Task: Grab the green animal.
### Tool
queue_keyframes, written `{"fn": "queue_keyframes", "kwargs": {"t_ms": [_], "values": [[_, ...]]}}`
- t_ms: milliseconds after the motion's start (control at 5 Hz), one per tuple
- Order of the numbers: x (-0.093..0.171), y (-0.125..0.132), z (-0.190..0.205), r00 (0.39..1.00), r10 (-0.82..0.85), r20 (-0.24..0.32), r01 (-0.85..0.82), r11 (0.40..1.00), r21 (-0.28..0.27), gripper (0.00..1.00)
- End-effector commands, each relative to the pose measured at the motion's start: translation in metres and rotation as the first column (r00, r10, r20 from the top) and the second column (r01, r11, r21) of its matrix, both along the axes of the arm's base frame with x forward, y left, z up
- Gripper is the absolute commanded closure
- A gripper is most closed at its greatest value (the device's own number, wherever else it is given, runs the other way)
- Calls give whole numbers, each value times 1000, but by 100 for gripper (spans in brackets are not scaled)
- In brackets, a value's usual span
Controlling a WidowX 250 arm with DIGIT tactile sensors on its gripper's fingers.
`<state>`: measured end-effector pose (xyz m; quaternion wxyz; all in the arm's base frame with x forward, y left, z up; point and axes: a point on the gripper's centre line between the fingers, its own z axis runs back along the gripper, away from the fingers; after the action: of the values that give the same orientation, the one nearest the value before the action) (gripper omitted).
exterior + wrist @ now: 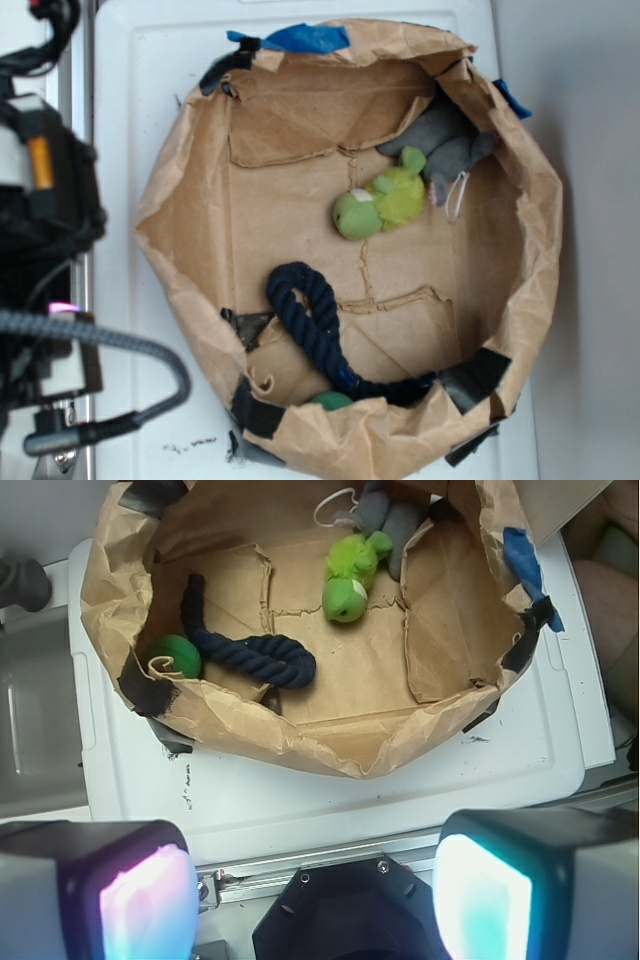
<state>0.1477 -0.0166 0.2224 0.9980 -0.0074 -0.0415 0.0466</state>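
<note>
Wrist view shows the gripper (315,890) with its two pads spread wide apart, holding nothing, outside the brown paper basin (330,745). Inside it, the green animal (380,203) lies on the cardboard floor, touching the grey plush toy (445,150). Well apart from them, a navy rope (318,325) loops beside a small dark-green ball (176,656).

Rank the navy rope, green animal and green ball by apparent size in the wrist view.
1. Navy rope, largest.
2. Green animal.
3. Green ball, smallest, though the bag's rim partly hides it and it sits nearer the camera, so its true size is unsure.
</note>
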Motion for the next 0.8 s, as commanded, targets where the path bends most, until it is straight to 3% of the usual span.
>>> {"fn": "queue_keyframes", "kwargs": {"t_ms": [0, 200, 400, 600], "values": [[47, 1, -16, 998, 32, 58, -34, 999, 31, 0], [83, 6, -38, 997, 21, 70, -24, 999, 39, 0], [102, 11, -51, 997, 35, 71, -37, 999, 28, 0], [124, 14, -73, 997, 47, 56, -46, 999, -20, 0]]}}
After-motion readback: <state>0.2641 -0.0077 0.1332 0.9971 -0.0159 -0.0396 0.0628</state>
